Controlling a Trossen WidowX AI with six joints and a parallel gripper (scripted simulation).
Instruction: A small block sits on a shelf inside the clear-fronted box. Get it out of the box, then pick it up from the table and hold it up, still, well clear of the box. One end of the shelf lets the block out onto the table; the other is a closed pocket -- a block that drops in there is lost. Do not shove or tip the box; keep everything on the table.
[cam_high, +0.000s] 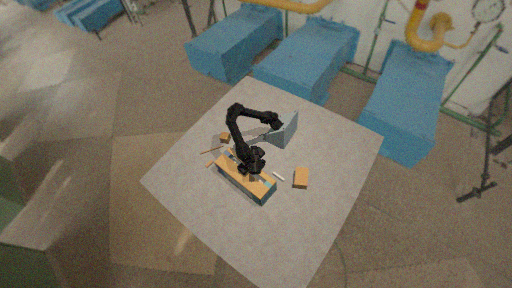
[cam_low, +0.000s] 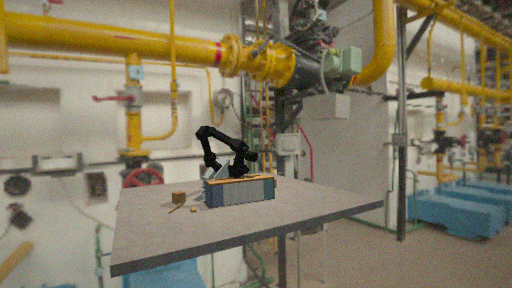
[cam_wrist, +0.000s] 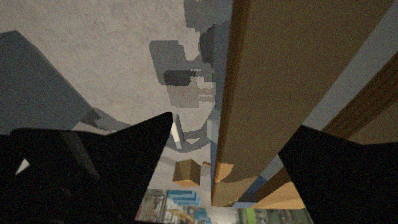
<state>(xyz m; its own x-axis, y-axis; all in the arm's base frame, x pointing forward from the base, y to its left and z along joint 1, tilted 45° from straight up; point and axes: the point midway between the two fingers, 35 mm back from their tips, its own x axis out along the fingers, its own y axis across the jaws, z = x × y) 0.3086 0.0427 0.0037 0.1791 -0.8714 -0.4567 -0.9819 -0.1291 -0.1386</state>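
Industrial plant room: white walls (cam_low: 60, 125) crossed by yellow pipes (cam_low: 115, 42), tan concrete floor (cam_high: 100, 100), blue blocks (cam_high: 310, 55) along the wall, grey counter (cam_low: 250, 220) at centre.

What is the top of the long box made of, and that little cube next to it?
The box top looks like matte, light-brown wood or board, flat and unshiny. The little cube looks the same, tan and dull. Neither shows grain, so it could be painted plastic.
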